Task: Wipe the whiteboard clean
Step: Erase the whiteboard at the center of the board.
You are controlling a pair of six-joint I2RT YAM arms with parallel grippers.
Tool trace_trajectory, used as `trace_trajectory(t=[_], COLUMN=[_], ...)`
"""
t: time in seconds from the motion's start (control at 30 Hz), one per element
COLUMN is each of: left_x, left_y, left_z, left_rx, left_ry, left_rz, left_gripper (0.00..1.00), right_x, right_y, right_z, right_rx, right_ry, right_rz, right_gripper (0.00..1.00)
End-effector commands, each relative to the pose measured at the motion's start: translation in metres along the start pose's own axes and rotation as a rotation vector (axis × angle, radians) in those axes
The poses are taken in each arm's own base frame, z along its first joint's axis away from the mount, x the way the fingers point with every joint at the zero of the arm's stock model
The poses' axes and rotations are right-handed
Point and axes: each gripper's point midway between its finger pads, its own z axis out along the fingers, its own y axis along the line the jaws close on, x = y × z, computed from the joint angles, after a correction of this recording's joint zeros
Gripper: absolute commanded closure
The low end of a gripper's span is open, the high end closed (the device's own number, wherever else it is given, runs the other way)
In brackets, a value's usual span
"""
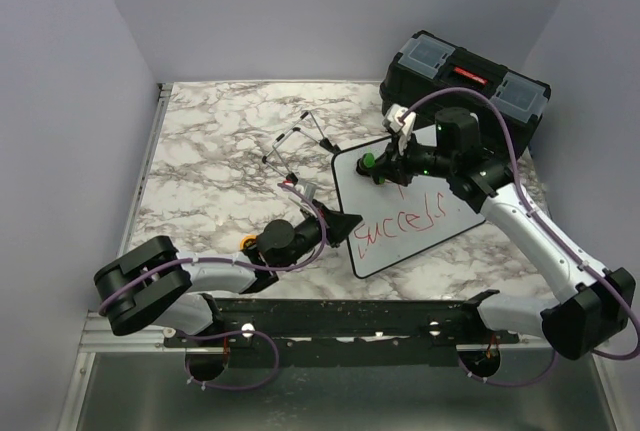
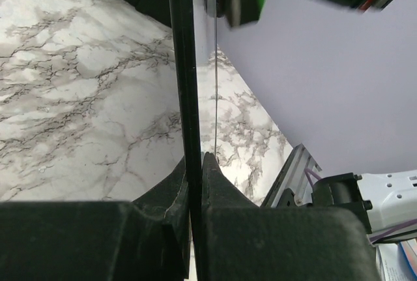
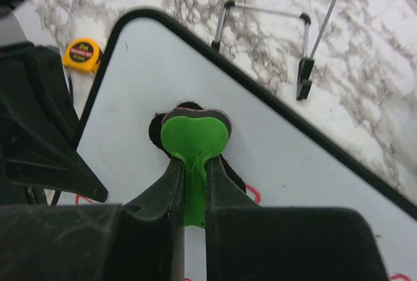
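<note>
Fingers (image 3: 164,186) of right gripper (image 1: 378,167): closed on green eraser (image 3: 194,136), its pad on the whiteboard (image 1: 400,254), centre-right on the desk (image 1: 200,151), red writing (image 1: 395,223) intact. Left gripper (image 1: 345,227): clamped on the board's rim; best held firm while wiping evenly across the lettering.

Marbled table (image 1: 210,151): whiteboard (image 1: 450,223); wire stand (image 1: 295,146); black toolbox (image 1: 465,76); tape measure (image 3: 83,55)

Quick count. One whiteboard (image 1: 455,213). One green eraser (image 3: 194,139). One black toolbox (image 1: 465,86), with two clear lid compartments and one red handle on top. One wire easel stand (image 1: 295,146). One yellow tape measure (image 3: 83,55). One marble table (image 1: 210,151). Two robot arms: left arm (image 1: 200,276), right arm (image 1: 530,226). Two grippers: left gripper (image 1: 348,223), right gripper (image 1: 383,167), two fingers each.
</note>
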Motion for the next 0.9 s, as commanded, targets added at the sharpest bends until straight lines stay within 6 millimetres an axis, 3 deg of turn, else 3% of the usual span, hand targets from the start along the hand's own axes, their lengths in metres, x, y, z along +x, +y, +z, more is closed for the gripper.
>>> trace_trajectory(t=[0.0,0.07,0.2,0.27,0.37,0.53,0.63,0.73,0.8,0.87], left_x=[-0.001,-0.003,-0.006,-0.007,-0.006,-0.004,-0.006,-0.007,-0.008,-0.007], left_y=[-0.007,-0.009,-0.014,-0.016,-0.018,-0.017,-0.02,-0.022,-0.024,-0.024], left_z=[0.003,0.004,0.008,0.01,0.011,0.009,0.008,0.008,0.007,0.007], left_rx=[0.026,0.023,0.023,0.024,0.028,0.027,0.032,0.035,0.034,0.025], left_ry=[0.029,0.034,0.044,0.048,0.053,0.062,0.066,0.074,0.077,0.087], left_rz=[0.076,0.089,0.101,0.103,0.1,0.106,0.109,0.111,0.112,0.115], left_gripper=[1.0,1.0,1.0,1.0,1.0,1.0,1.0,1.0,1.0,1.0], right_x=[0.039,0.048,0.054,0.053,0.041,0.003,-0.006,0.0,0.008,0.013], right_y=[0.003,0.01,0.068,0.084,0.065,-0.026,-0.049,-0.044,-0.023,0.014], right_z=[0.005,0.007,0.008,0.008,0.014,0.01,0.003,0.004,0.009,0.009], right_rx=[0.011,-0.015,-0.226,-0.282,-0.174,0.321,0.436,0.409,0.283,0.07], right_ry=[0.086,0.111,0.129,0.119,0.106,0.028,0.003,0.014,0.042,0.063], right_rz=[0.034,0.025,-0.095,-0.117,-0.092,0.004,0.015,0.011,-0.018,-0.083], right_gripper=[1.0,1.0,0.99,0.99,0.99,0.99,0.99,0.99,0.99,0.99])
